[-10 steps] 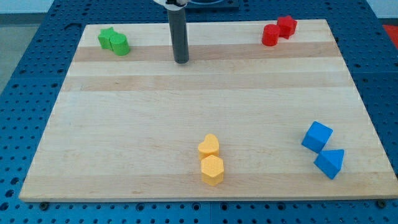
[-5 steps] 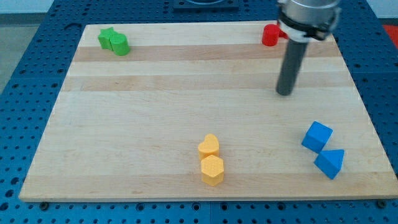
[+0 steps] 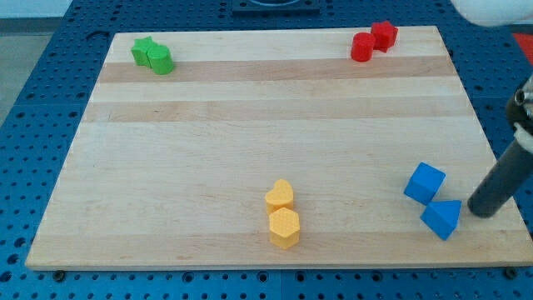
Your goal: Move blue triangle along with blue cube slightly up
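Observation:
The blue cube (image 3: 425,182) sits on the wooden board (image 3: 250,125) at the view's lower right. The blue triangle (image 3: 441,218) lies just below and right of it, touching or nearly touching it. My tip (image 3: 479,212) is the lower end of the dark rod coming in from the view's right edge. It rests on the board just right of the blue triangle, a small gap apart, and level with its upper part.
A yellow heart-like block (image 3: 281,195) and a yellow hexagon (image 3: 284,227) stand together at the bottom centre. A green star and green cylinder (image 3: 153,57) sit at the top left. Two red blocks (image 3: 372,41) sit at the top right.
My tip has swept from the board's top centre across to the right, then down to the lower right, ending beside the blue triangle. No block has moved.

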Robot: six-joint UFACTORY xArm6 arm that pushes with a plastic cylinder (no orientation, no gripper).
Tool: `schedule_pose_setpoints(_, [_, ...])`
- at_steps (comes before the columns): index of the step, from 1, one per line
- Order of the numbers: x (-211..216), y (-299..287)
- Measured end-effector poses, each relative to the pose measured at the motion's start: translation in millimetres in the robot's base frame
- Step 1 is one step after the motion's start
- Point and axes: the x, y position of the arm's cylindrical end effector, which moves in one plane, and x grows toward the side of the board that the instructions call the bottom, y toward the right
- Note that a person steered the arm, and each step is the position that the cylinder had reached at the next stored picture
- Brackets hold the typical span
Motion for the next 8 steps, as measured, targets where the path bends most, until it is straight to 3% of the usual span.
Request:
schedule_pose_setpoints(2, [42, -24])
schedule_pose_setpoints(3, [41, -39])
schedule_pose_setpoints(8, [-29, -66])
